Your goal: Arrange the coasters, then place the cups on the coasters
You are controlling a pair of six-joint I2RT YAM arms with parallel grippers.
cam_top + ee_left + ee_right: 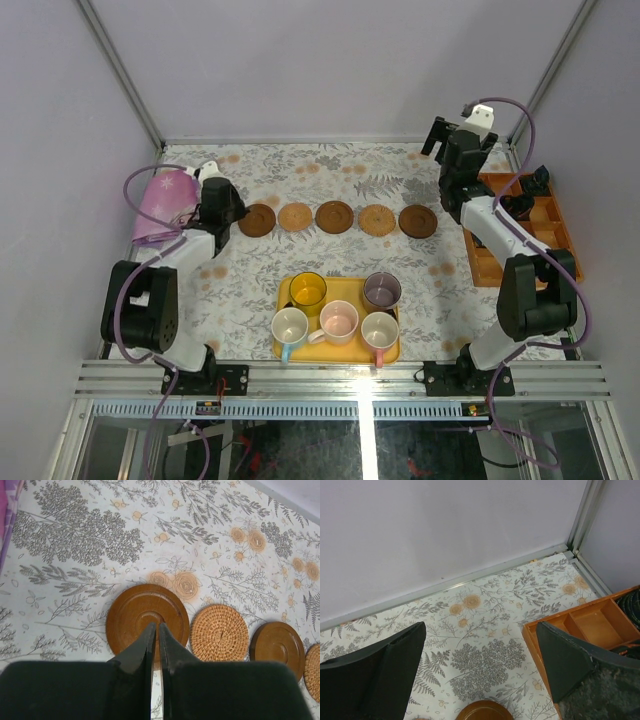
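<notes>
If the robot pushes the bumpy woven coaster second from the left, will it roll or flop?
The woven coaster lies flat on the tablecloth, so it would likely slide, not roll. Its tight weave looks stiff, so it should keep its shape when lifted. It looks thin, probably light, so a nudge might bump the dark coaster beside it.

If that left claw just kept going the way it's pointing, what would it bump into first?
Most likely the dark brown coaster at the left end of the row: the left gripper, shut, points down onto it. How far above it the gripper hangs is unclear.
</notes>
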